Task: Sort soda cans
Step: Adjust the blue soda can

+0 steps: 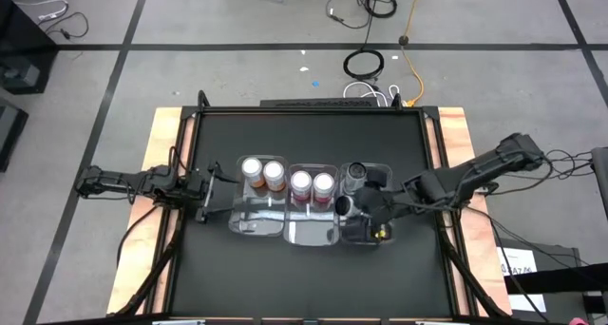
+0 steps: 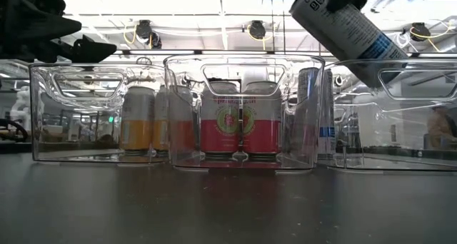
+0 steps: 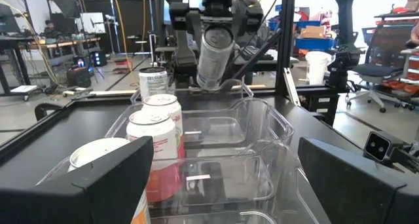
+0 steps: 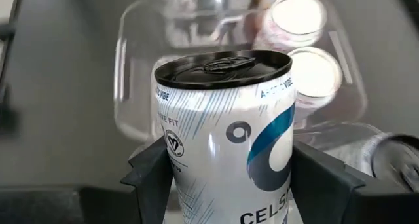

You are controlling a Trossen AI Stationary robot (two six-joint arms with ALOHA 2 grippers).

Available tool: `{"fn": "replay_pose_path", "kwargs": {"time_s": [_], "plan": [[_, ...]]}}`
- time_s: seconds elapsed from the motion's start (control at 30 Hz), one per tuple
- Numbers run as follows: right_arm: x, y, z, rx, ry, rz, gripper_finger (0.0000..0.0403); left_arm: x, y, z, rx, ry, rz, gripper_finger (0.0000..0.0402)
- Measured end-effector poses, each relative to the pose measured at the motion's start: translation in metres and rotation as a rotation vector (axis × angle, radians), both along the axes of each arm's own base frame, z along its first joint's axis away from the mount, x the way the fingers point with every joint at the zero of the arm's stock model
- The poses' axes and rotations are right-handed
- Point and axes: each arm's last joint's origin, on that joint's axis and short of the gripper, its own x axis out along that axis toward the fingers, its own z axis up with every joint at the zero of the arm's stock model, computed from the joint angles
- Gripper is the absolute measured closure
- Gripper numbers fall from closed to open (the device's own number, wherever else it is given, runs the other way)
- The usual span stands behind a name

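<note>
Cans sat grouped by colour in three bins along the table's middle. Near the left edge, the left gripper (image 1: 211, 194) waited with jaws apart beside the left bin (image 1: 249, 222), whose orange cans (image 1: 263, 172) stood together. Red cans (image 1: 312, 183) shared the middle bin. The right gripper (image 1: 366, 203), clamped on a tilted silver can (image 2: 348, 28), held it above the right bin (image 1: 380, 232), probably to join the silver can (image 1: 355, 175) there.

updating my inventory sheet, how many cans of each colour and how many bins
orange cans: 2
red cans: 2
silver cans, one standing in a bin, one held tilted in the right pincer: 2
clear bins: 3
total: 9
</note>
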Motion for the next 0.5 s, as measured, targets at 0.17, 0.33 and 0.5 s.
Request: {"fn": "replay_pose_path", "kwargs": {"time_s": [0.17,0.33,0.5], "plan": [[-0.019,0.009,-0.013,0.018,-0.132,-0.158,0.0161,0.000,0.000,0.000,0.000,0.000,0.000,0.0013],[-0.030,0.021,-0.035,0.030,-0.343,-0.286,0.0161,0.000,0.000,0.000,0.000,0.000,0.000,0.0013],[-0.042,0.030,-0.057,0.054,-0.480,-0.408,0.0161,0.000,0.000,0.000,0.000,0.000,0.000,0.0013]]}}
